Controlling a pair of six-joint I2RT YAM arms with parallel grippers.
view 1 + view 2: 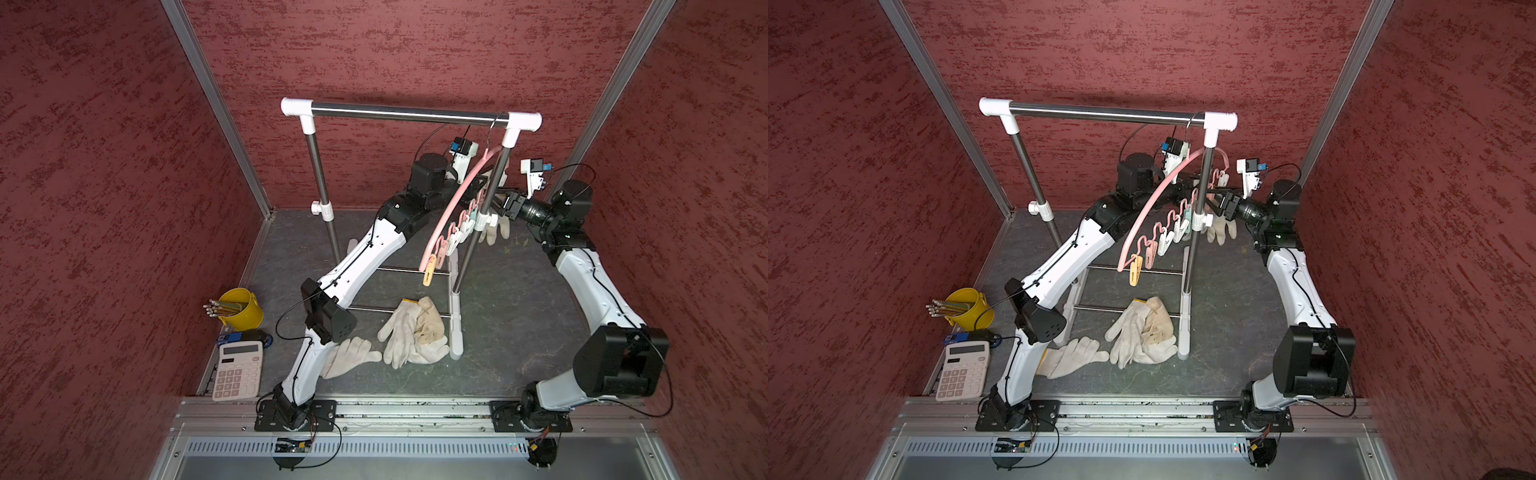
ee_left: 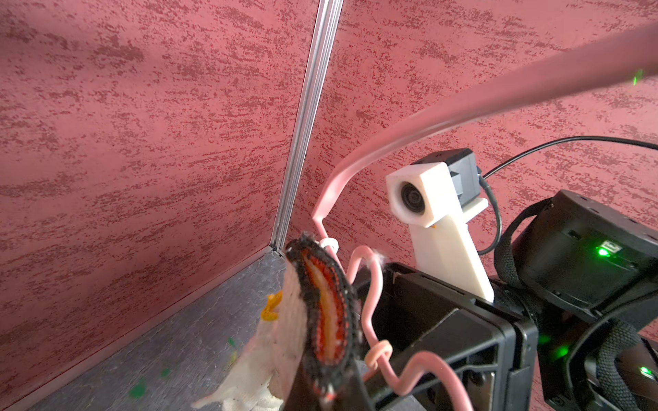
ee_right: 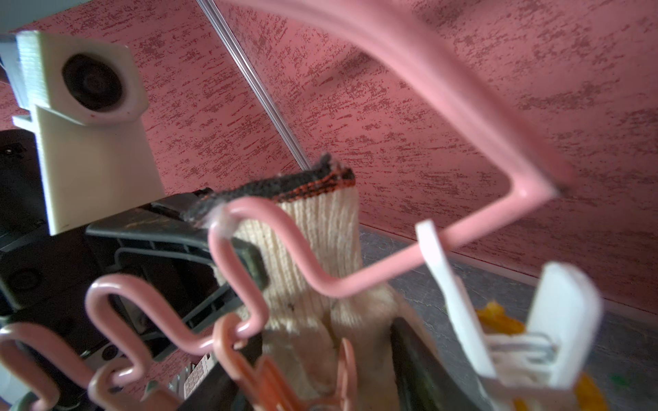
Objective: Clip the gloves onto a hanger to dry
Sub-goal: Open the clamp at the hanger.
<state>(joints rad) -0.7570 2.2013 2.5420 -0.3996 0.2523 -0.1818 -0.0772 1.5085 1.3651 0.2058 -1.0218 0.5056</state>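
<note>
The pink hanger [image 1: 453,203] [image 1: 1150,203] hangs by its wire hook from the steel rack, with pastel clips dangling along it. My left gripper [image 2: 320,366] [image 3: 245,256] is shut on the black-and-orange cuff of a glove [image 2: 295,320] [image 3: 320,227] and holds it up beside the hanger's wavy rail. The right gripper [image 3: 327,373] stands open around a salmon clip [image 3: 249,359], with that glove's fabric between clip and finger. A white end clip [image 3: 516,338] grips yellow-trimmed fabric. More gloves lie on the floor, a pile [image 1: 415,328] [image 1: 1144,332] and a single one [image 1: 353,355] [image 1: 1071,357].
The steel rack [image 1: 407,113] stands mid-floor, and its right post [image 1: 490,187] crosses just in front of both grippers. A yellow bucket of pencils [image 1: 243,307] and a calculator [image 1: 237,370] sit at the near left. Red walls close in on three sides.
</note>
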